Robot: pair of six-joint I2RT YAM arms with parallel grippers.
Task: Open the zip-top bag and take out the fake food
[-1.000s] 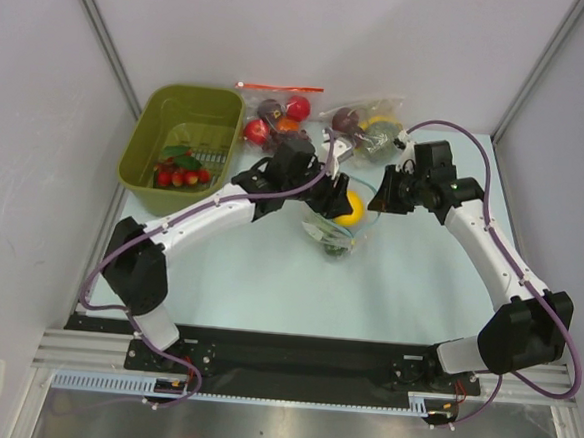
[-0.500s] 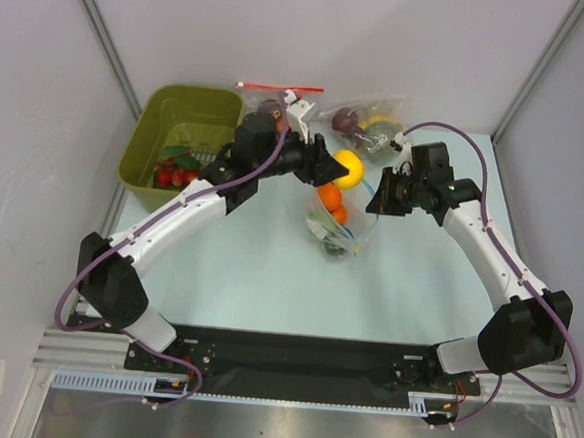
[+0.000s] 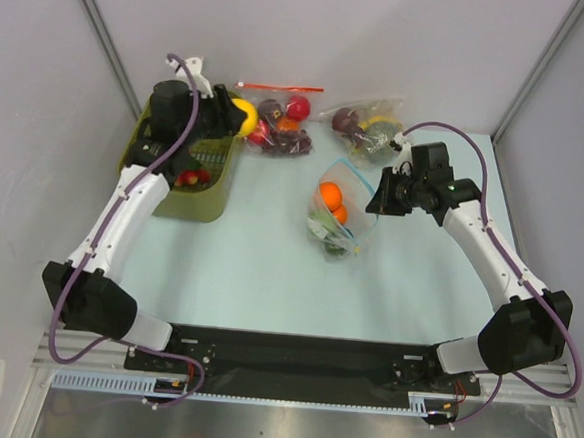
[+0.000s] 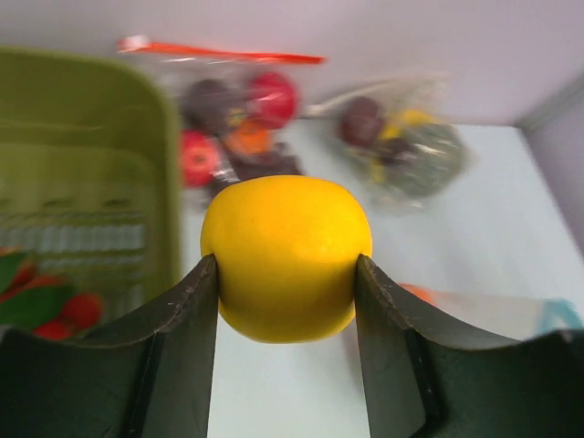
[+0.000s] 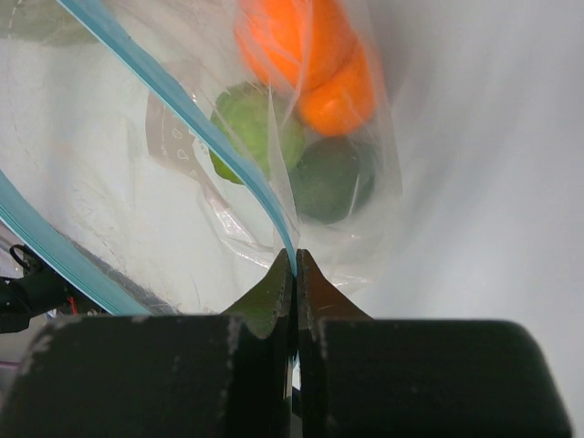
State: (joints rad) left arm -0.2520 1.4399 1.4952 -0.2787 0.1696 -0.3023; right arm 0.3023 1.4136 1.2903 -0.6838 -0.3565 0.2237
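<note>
The left arm (image 3: 120, 212) and right arm (image 3: 483, 244) are white with big black joints. A thin purple cable (image 3: 449, 127) runs along each. Each has 2 dark grey fingers (image 4: 173, 365), shaped like wedges.

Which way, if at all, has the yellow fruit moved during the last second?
Yes. The yellow fruit moved left, from the zip-top bag to the green bin edge.

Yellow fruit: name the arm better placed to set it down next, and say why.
Left. The left pincer grips the yellow fruit, close by the green bin. The right pincer is shut on the edge of the zip-top bag, holding its mouth open, so it should probably keep that hold.
</note>
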